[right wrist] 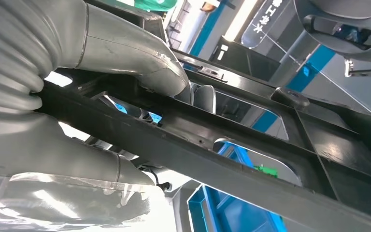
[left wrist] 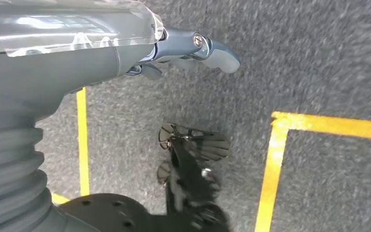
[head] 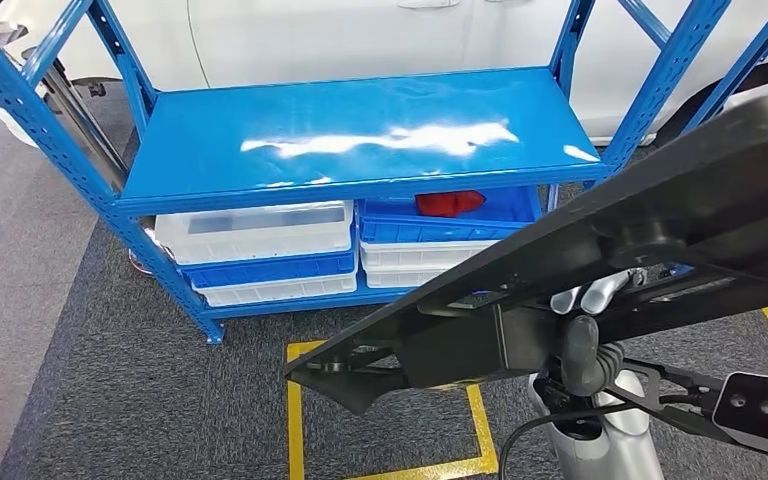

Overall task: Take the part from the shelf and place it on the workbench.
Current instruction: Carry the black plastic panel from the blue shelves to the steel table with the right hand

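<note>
The part [head: 660, 220] is a long, flat black plastic frame with ribs and cut-outs. It slants across the right of the head view, in front of the blue shelf [head: 360, 135]. My right hand [head: 595, 300] grips it from below near its middle. In the right wrist view the thumb [right wrist: 140, 63] wraps over one bar of the part [right wrist: 251, 159]. The shelf's top board is bare and glossy. My left hand [left wrist: 183, 53] hangs over the grey carpet, holding nothing, with its thumb stretched out.
Under the top board sit white bins [head: 255, 232] and a blue bin holding a red thing [head: 450, 203]. A white car body stands behind the shelf. Yellow tape [head: 295, 420] marks a square on the carpet in front of the shelf.
</note>
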`<move>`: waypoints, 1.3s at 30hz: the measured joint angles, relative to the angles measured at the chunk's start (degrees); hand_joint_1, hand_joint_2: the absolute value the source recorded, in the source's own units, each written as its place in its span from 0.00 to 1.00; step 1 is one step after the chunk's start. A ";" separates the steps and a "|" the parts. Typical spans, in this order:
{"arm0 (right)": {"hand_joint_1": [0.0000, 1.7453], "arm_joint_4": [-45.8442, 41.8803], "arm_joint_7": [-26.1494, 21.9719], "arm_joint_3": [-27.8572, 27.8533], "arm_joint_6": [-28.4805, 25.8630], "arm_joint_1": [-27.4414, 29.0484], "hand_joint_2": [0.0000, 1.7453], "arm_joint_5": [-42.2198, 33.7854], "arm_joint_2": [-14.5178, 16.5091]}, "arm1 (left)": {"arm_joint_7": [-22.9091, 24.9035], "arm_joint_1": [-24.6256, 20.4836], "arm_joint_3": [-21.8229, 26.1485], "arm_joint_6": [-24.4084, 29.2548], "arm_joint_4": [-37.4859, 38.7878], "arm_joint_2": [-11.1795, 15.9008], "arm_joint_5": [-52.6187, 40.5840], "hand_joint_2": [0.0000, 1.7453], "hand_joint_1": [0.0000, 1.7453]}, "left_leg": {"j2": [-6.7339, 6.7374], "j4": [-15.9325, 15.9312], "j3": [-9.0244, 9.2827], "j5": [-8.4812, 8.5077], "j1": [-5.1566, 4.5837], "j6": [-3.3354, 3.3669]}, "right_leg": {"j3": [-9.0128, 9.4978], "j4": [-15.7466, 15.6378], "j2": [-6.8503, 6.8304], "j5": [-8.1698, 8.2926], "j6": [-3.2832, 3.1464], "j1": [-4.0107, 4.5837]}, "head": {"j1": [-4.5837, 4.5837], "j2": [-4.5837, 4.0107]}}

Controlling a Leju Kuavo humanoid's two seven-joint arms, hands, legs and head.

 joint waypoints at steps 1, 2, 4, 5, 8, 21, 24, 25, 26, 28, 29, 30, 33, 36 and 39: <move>1.00 -0.16 0.00 -0.01 0.42 0.03 1.00 0.19 -0.02 | -0.31 -0.01 0.03 0.15 0.00 0.06 0.18 1.00 0.00 | -0.03 -2.95 1.73 0.55 -0.08 0.28 | -0.23 0.27 0.00 -0.01 0.25 0.07 | 0.00 0.00; 1.00 -0.32 0.00 -0.01 0.90 0.10 1.00 0.42 -0.02 | -0.55 0.01 0.07 0.23 0.00 0.11 0.40 1.00 0.00 | -0.06 -4.61 2.58 0.52 -0.18 0.60 | -0.46 0.48 0.01 0.02 0.52 0.15 | 0.00 0.00; 1.00 -0.60 0.01 -0.04 1.84 0.31 1.00 0.87 -0.02 | -0.90 0.05 0.17 0.45 0.00 0.16 0.79 1.00 0.00 | -0.09 -5.16 2.46 0.42 -0.28 1.30 | -0.79 0.63 0.10 0.23 1.11 0.27 | 0.00 0.00; 1.00 -0.70 0.01 -0.11 2.25 0.42 1.00 0.97 -0.02 | -1.08 0.06 0.22 0.71 0.00 0.14 0.90 1.00 0.00 | -0.01 -5.40 2.40 0.52 -0.16 1.66 | -0.92 0.84 0.21 0.11 1.43 0.23 | 0.01 0.00; 1.00 -0.81 -0.01 -1.05 3.74 0.64 1.00 1.02 -0.02 | -1.86 0.02 0.39 1.90 0.00 0.05 1.00 1.00 0.00 | 0.47 -5.82 2.14 1.02 0.11 2.72 | -3.68 6.49 0.47 -3.45 2.39 -0.02 | 0.02 0.00; 1.00 -2.02 -0.02 -4.39 7.16 1.48 1.00 4.33 0.81 | -0.97 0.36 0.62 4.36 0.00 -0.24 0.30 1.00 0.00 | 4.62 -5.11 1.83 0.38 -0.65 1.30 | -1.87 0.22 -2.09 1.30 0.29 0.54 | 0.01 0.00; 1.00 -2.28 -0.03 -4.45 6.34 1.12 1.00 5.02 1.20 | 2.33 0.55 0.83 5.91 0.00 -0.25 0.32 1.00 0.00 | 1.37 3.00 -1.49 -4.56 -0.36 0.71 | -1.99 -0.24 -0.29 1.92 -0.51 0.16 | -0.01 0.00; 1.00 -2.28 -0.02 -4.45 6.01 1.11 1.00 5.24 1.30 | 3.36 0.75 1.10 6.67 0.00 -0.22 0.62 1.00 0.00 | 0.67 7.05 -3.25 -6.35 -0.30 0.58 | -2.11 -0.16 0.39 1.98 -0.60 0.15 | -0.01 0.00; 1.00 -2.28 -0.02 -4.45 5.67 1.18 1.00 5.45 1.34 | 4.10 0.96 1.45 7.33 0.00 -0.17 1.08 1.00 0.00 | 0.38 10.03 -4.56 -7.30 -0.26 0.48 | -2.21 -0.06 1.10 2.01 -0.62 0.16 | 0.00 0.00; 1.00 -2.28 -0.02 -4.45 4.92 1.31 1.00 5.92 1.35 | 4.83 1.23 2.23 7.99 0.00 -0.04 1.89 1.00 0.00 | 0.16 9.81 -4.42 -5.81 -0.16 0.42 | -2.34 0.29 2.56 2.00 -0.54 0.12 | 0.00 0.00; 1.00 -2.28 -0.02 -4.45 4.47 1.35 1.00 6.12 1.34 | 4.96 1.28 2.56 8.06 0.00 0.06 2.15 1.00 0.00 | -0.16 6.58 -2.90 -3.77 -0.07 0.46 | -2.36 0.50 3.27 1.95 -0.42 0.09 | 0.00 0.00; 1.00 -2.28 -0.02 -4.48 3.98 1.39 1.00 6.26 1.32 | 5.05 1.28 2.86 8.05 -0.01 0.26 2.29 1.00 0.00 | -1.29 2.47 -0.98 -1.89 0.09 0.55 | -2.44 0.75 3.91 1.86 -0.25 0.04 | 0.00 0.00; 1.00 -2.68 -0.01 -4.91 2.13 1.80 1.00 7.15 1.19 | 5.12 1.36 3.34 7.92 -0.05 0.95 2.13 1.00 0.00 | -4.67 -4.46 2.11 -0.04 0.41 0.84 | -3.29 1.54 5.64 1.85 0.74 0.07 | 0.01 0.00; 1.00 -3.86 -0.01 -5.51 0.35 3.01 1.00 8.22 0.86 | 4.27 1.39 3.39 6.91 -0.13 1.49 1.30 1.00 0.00 | -3.38 -4.85 2.06 0.29 0.39 1.69 | -4.01 1.83 5.98 1.92 1.87 -0.06 | 0.02 0.00; 1.00 -5.08 -0.02 -5.78 -0.43 3.68 1.00 8.32 0.54 | 3.07 1.40 3.38 5.73 -0.17 1.62 0.51 1.00 0.00 | -1.27 -5.37 2.12 0.62 0.42 2.62 | -7.19 8.51 1.95 -2.05 2.67 -0.08 | 0.02 0.00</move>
